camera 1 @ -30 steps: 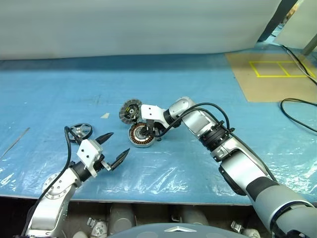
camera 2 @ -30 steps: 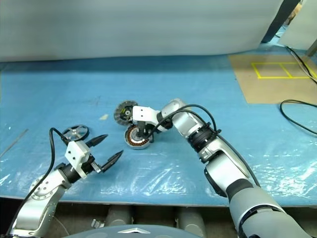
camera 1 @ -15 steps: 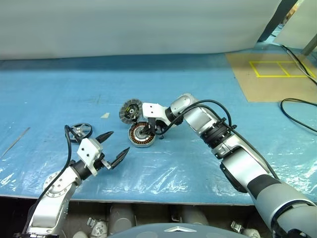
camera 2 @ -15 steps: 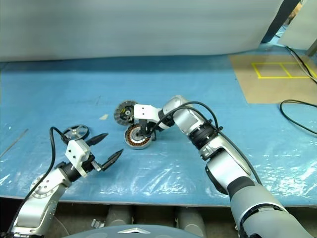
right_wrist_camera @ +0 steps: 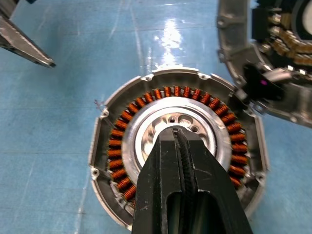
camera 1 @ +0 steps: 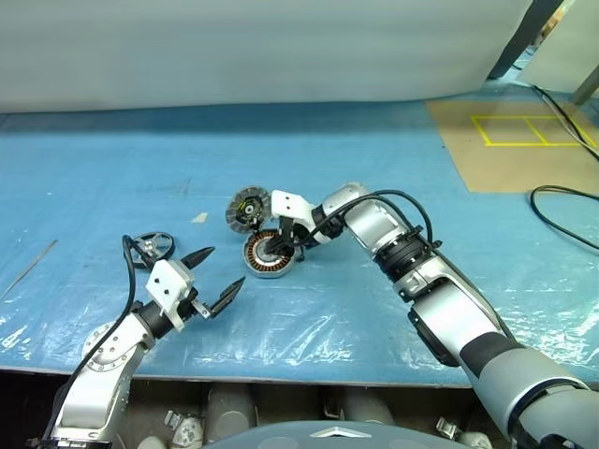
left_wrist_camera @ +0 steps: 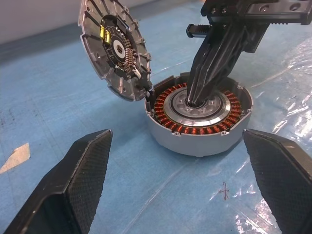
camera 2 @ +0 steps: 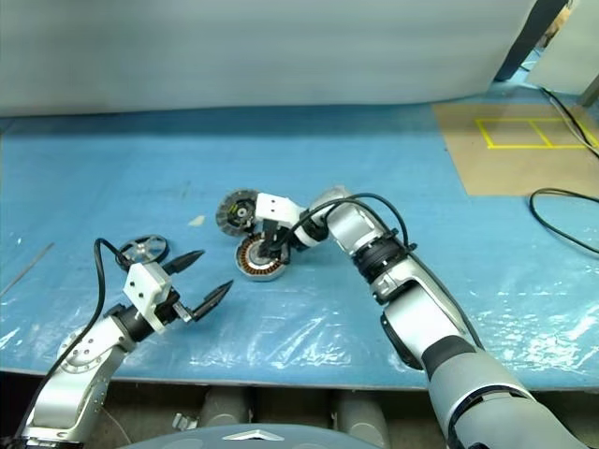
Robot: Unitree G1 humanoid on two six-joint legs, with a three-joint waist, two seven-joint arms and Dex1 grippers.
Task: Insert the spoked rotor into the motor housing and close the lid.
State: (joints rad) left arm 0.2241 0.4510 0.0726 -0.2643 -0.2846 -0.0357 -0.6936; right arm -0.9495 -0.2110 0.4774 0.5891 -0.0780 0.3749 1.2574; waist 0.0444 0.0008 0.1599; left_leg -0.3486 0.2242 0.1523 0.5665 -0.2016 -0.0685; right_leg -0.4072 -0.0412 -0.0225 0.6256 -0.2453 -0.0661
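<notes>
Two grippers: right gripper [camera 1: 278,249] closed, empty, tips on housing [camera 1: 266,254] centre; left gripper [camera 1: 217,278] wide open, empty. Lid [camera 1: 246,210] tilted behind; rotor [camera 1: 153,249] far left.

Copper-orange windings [right_wrist_camera: 117,161], silver motor housing [left_wrist_camera: 195,141]

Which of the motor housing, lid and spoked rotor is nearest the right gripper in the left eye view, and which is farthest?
1. Motor housing: the shut right gripper points down at its silver centre.
2. Lid: propped up on edge just behind the housing, towards the robot's left.
3. Spoked rotor: flat on the blue sheet, far off to the left, behind the open left gripper.
</notes>
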